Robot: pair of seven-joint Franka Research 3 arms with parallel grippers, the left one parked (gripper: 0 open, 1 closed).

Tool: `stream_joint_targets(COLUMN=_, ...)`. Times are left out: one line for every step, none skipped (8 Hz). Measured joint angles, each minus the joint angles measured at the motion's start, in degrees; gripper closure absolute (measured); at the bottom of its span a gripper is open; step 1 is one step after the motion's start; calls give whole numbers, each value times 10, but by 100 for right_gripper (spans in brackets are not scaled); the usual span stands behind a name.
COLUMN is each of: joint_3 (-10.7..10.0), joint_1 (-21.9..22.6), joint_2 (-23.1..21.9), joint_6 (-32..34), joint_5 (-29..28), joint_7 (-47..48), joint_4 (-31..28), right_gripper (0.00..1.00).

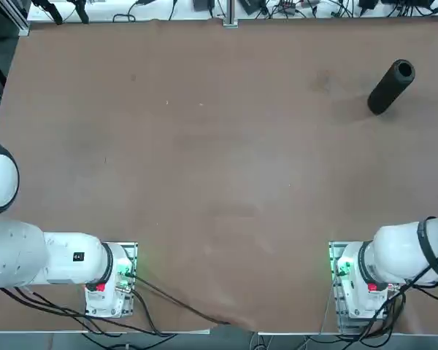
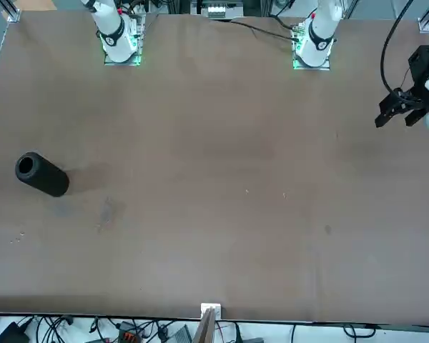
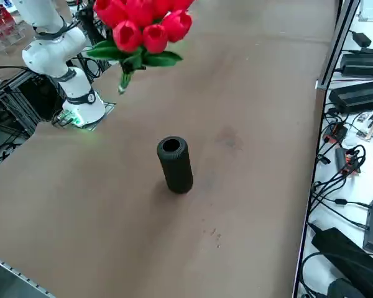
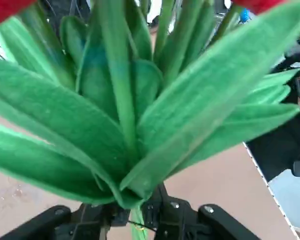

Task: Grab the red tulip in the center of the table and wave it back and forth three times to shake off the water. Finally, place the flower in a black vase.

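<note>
Red tulip (image 3: 143,28): a bunch of red blooms over broad green leaves, thin green stem hanging beneath, held in the air over the table (image 1: 219,182). Right gripper (image 4: 137,215): fingers closed tight on the stem base. Black vase (image 3: 175,164): matte tube near the table's right edge.

Beyond the brown tabletop (image 1: 219,146) we see tangled black cables (image 3: 342,161) and power bricks (image 3: 360,93) on the pale floor, with aluminium frame rails (image 3: 332,43) along one edge.
</note>
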State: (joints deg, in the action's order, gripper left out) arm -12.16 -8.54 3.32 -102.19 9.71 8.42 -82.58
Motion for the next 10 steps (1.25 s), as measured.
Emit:
stream_joint_targets(joint_3=10, joint_1=8, joint_2=-7, joint_6=9, joint_5=-2, joint_7=0, joint_4=0, right_gripper=86)
stream_joint_targets(joint_3=26, joint_1=26, joint_2=-14, joint_6=28, joint_5=-2, joint_7=13, joint_4=0, right_gripper=86)
stream_joint_targets(joint_3=47, joint_1=47, joint_2=-18, joint_6=47, joint_5=-2, joint_7=53, joint_4=0, right_gripper=86)
stream_joint_targets(joint_3=73, joint_1=69, joint_2=-18, joint_6=61, joint_5=7, joint_7=106, joint_4=0, right_gripper=86)
stream_joint_targets(joint_3=98, joint_1=94, joint_2=-18, joint_6=75, joint_5=24, joint_7=171, joint_4=-1, right_gripper=86)
stream_joint_targets(joint_3=119, joint_1=122, joint_2=-18, joint_6=91, joint_5=44, joint_7=245, joint_4=-1, right_gripper=86)
stream_joint_targets(joint_3=135, joint_1=156, joint_2=-18, joint_6=111, joint_5=62, joint_7=323, joint_4=-2, right_gripper=86)
stream_joint_targets(joint_3=143, joint_1=196, joint_2=-17, joint_6=135, joint_5=76, joint_7=398, joint_4=-3, right_gripper=86)
stream_joint_targets(joint_3=146, joint_1=236, joint_2=-17, joint_6=157, joint_5=83, joint_7=462, joint_4=-5, right_gripper=86)
stream_joint_targets(joint_3=146, joint_1=267, joint_2=-17, joint_6=171, joint_5=90, joint_7=510, joint_4=-6, right_gripper=86)
